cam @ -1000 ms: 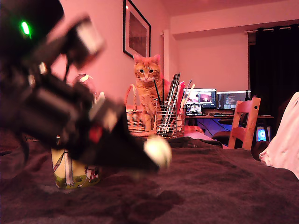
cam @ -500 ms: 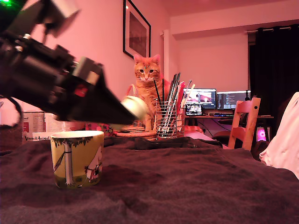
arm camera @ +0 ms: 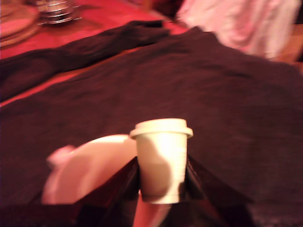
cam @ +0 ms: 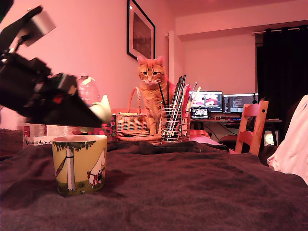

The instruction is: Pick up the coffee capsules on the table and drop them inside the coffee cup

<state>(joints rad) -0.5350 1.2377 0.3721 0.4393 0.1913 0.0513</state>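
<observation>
**Capsule held over mug, release pending**

The broad table under a dark brown fuzzy cloth (cam: 207, 192) filled the foreground. The black ARX5 arm came in from the exterior view's left, angled down. An orange cat (cam: 151, 91) sat at the far edge beside a wire-mesh pen holder (cam: 172, 122) and a small wicker basket (cam: 131, 122); none of these mattered to the task. The wide yellow-green coffee cup with the tree-and-figure print (cam: 80, 163) stood upright on the cloth, its mouth open.

The black gripper (arm camera: 161, 182) was pinching the small cream-white tapered coffee capsule (arm camera: 162, 158), one finger pressed against each side of the body below the rim, wide rimmed end away from the wrist. In the exterior view the capsule (cam: 102, 111) hung above the cup, near the rim on the exterior view's right. The wrist view showed the cup's pale inside (arm camera: 102, 163) just behind and below it, blurred.

Judgement: the capsule looked light, thin-walled and fairly stiff, with smooth sides that could slip. The side grip below the rim suited it, the rim acting as a stop. It seemed easy to dent, so a gentle squeeze was called for. It probably needed to be further over the mouth before release.
</observation>
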